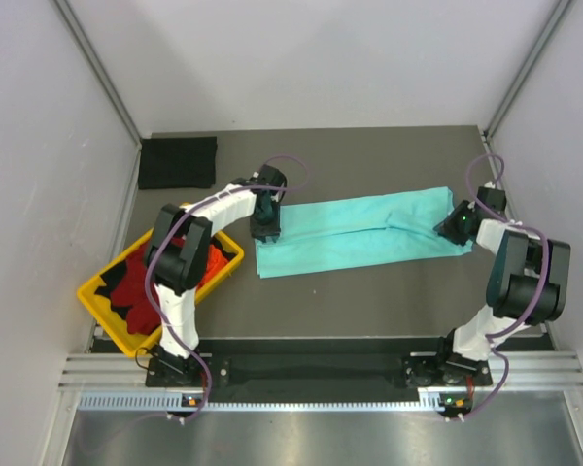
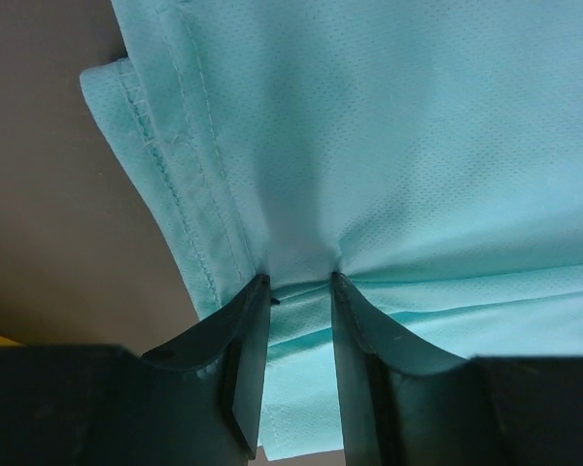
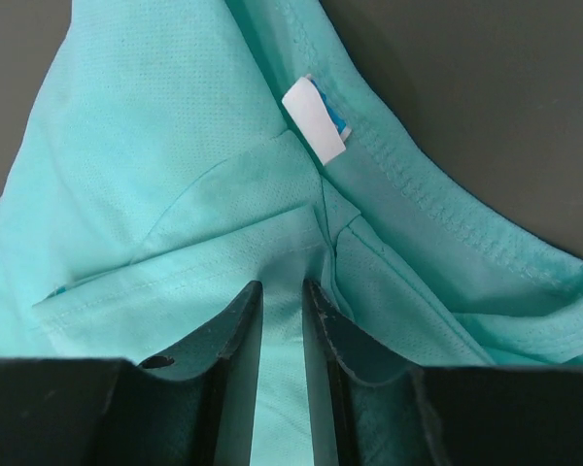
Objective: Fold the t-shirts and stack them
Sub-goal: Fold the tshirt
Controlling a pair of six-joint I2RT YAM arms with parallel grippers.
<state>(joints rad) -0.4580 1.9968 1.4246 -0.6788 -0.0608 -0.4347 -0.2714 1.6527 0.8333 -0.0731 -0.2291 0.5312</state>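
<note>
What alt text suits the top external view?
A teal t-shirt, folded into a long strip, lies across a dark table, the left gripper at its left end and the right gripper at its right. A yellow tray at the near left holds red and black shirts; a black cloth lies far left.

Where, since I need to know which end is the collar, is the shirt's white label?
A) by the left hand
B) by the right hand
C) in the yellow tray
B: the right wrist view shows the label on the teal shirt at its collar, just past the right hand.
</note>
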